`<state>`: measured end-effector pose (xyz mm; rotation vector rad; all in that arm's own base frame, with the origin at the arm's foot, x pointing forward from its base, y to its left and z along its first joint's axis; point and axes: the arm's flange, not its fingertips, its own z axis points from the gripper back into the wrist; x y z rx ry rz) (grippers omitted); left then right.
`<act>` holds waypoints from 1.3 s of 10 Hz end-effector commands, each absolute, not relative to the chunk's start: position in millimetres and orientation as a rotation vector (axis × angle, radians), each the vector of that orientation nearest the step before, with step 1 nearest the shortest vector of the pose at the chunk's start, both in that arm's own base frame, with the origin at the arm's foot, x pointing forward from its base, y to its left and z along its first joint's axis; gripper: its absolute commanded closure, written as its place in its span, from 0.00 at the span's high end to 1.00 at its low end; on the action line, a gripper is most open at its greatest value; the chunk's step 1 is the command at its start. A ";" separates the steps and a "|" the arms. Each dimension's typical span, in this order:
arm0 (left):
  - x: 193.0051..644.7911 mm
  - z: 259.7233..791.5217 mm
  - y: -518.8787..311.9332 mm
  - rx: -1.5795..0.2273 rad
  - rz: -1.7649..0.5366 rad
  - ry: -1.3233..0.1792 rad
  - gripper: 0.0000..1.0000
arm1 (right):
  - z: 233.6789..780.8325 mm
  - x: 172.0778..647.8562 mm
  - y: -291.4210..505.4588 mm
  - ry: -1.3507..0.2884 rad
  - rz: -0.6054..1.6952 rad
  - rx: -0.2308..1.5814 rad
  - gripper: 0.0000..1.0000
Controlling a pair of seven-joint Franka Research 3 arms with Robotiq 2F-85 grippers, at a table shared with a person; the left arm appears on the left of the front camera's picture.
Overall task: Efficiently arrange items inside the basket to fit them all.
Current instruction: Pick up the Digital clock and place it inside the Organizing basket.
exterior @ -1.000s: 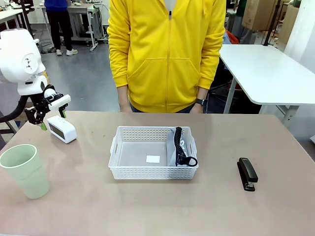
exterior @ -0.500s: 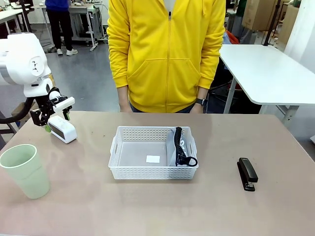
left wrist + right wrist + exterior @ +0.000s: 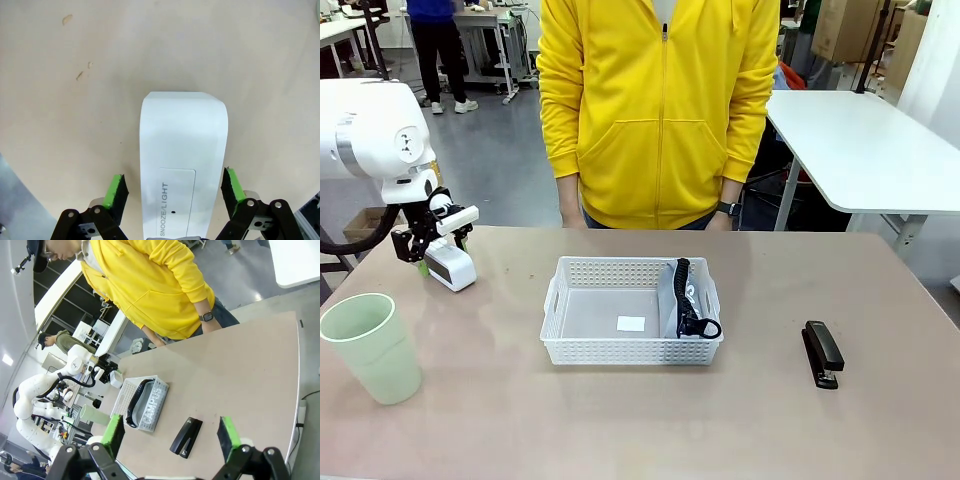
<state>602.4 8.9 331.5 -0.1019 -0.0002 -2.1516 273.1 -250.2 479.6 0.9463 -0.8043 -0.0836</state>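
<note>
Now straddles the white screen device (image 3: 182, 135) with the left end effector (image 3: 173, 187), having dropped over it within the last second; probably begins the pickup toward the basket (image 3: 630, 350). Shows green pads just beside its sides, nearly device-wide; cannot tell whether clamped. Leaves the device on the bench (image 3: 620, 420), well apart from the basket holding the pouch (image 3: 682, 300). Holds the right end effector (image 3: 172, 432) spread wide, empty.

**Right pincer wide open over the table**

The right pincer (image 3: 171, 434) holds its green pads far apart, with nothing gripped between them. Beyond it, the black stapler (image 3: 186, 437) lies on the table (image 3: 240, 370). Farther off stands the white basket (image 3: 156, 405). The grey pouch (image 3: 136, 409) is inside it, probably leaning on one wall. A person in a yellow jacket (image 3: 150, 285) stands at the far edge.
</note>
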 end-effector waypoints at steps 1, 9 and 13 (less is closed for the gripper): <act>608.1 336.2 9.2 -0.116 -2.142 0.010 0.42 | 481.3 276.0 -251.8 -0.837 -0.064 0.948 1.00; 603.5 336.0 6.6 -0.083 -2.120 0.020 0.00 | 481.3 276.0 -251.8 -0.837 -0.064 0.948 1.00; 545.4 433.6 26.7 -0.021 -1.921 -0.096 0.00 | 481.3 276.0 -251.8 -0.837 -0.064 0.948 1.00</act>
